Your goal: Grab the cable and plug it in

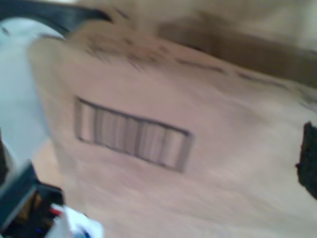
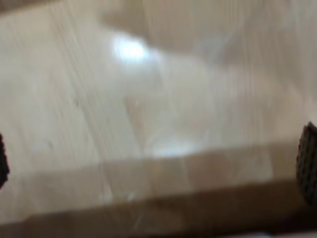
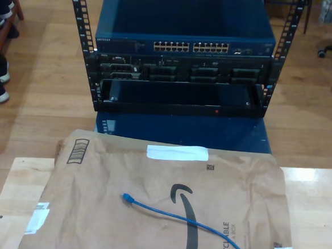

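The cable (image 3: 188, 218), thin and bright blue, lies loose on a brown paper mailer (image 3: 91, 210) spread over a pale wooden table (image 3: 19, 188), seen here from the exterior view. Its plug (image 3: 126, 198) rests near the middle of the paper, toward the exterior view's left, and the cord runs in a shallow curve toward the lower right of that view, where it leaves the picture. Beyond the table stands a rack (image 3: 182, 57) holding a blue switch (image 3: 184, 29) with a row of ports (image 3: 191, 47) across its face. The first wrist view, badly blurred, looks down on the printed barcode (image 1: 132, 134) of the mailer, with one dark fingertip (image 1: 308, 158) at the edge. The second wrist view, also blurred, shows bare tabletop (image 2: 99, 99), with dark fingertips (image 2: 308, 163) set far apart at both edges, so the second gripper looks wide open and holds nothing. The first gripper is open too. By its look the cable should be light, limp and easily dragged, so the cord would trail and swing behind any grasp. The soundest hold appears to be just behind the plug, where the end is stiffest and the small clip, likely fragile, is spared the squeeze.
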Tool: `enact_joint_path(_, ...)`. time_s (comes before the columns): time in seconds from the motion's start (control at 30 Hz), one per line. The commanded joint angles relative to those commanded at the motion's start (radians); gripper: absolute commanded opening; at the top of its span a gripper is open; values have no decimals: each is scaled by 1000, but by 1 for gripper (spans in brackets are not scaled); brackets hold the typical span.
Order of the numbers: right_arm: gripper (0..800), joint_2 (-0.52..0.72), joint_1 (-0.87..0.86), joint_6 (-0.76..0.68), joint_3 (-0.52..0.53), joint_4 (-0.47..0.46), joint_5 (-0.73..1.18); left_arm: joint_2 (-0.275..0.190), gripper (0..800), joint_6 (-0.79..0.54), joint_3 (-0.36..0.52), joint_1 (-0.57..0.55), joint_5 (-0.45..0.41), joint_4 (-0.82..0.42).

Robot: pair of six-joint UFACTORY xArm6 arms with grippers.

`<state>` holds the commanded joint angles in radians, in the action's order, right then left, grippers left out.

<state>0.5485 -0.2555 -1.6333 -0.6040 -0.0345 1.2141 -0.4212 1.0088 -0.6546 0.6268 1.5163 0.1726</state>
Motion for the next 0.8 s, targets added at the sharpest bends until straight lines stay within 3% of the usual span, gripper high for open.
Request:
enact_joint_path(0.17, 792, -54, 281, -256, -34, 40, -3, 5, 799, 87, -31, -103, -2, 25)
enact_joint_path(0.3, 792, -129, 414, -385, -100, 218, -11, 23, 798, 175, -32, -199, -8, 26)
enact_joint_path(0.43, 793, -230, 511, -391, -157, 367, -25, 51, 798, 267, -49, -316, -14, 26)
enact_joint_path(0.63, 792, -318, 667, -388, -164, 373, -267, 97, 798, 348, -80, -433, -15, 26)
enact_joint_path(0.8, 792, -413, 764, -390, -164, 371, -373, 97, 798, 390, -86, -480, -15, 28)
